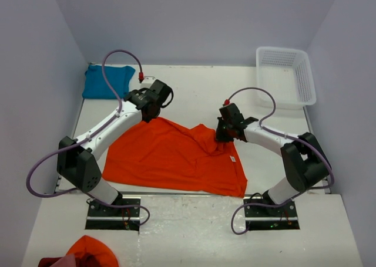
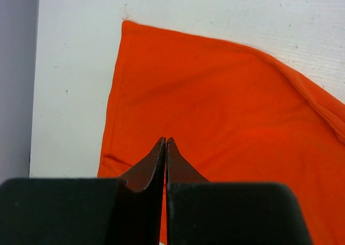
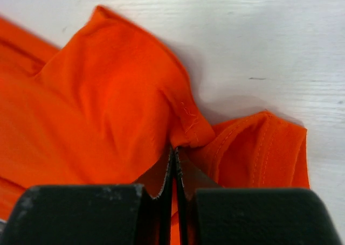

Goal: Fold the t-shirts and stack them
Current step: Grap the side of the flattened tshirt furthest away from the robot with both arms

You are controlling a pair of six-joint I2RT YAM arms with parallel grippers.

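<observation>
"White table (image 1: 194, 91), pale walls (image 1: 194, 20). Where does the orange t-shirt (image 1: 170, 155) lie?"

"Spread across the middle, rumpled on its right side. The right gripper (image 3: 173, 151) is pinched tight on a bunched, stitched edge there."

"And the left gripper (image 2: 165, 141)?"

"Clenched over the shirt's far left part; no cloth sits between its fingers. The teal t-shirt (image 1: 106, 82) rests in the far left corner, well apart from the basket (image 1: 305, 85)."
</observation>
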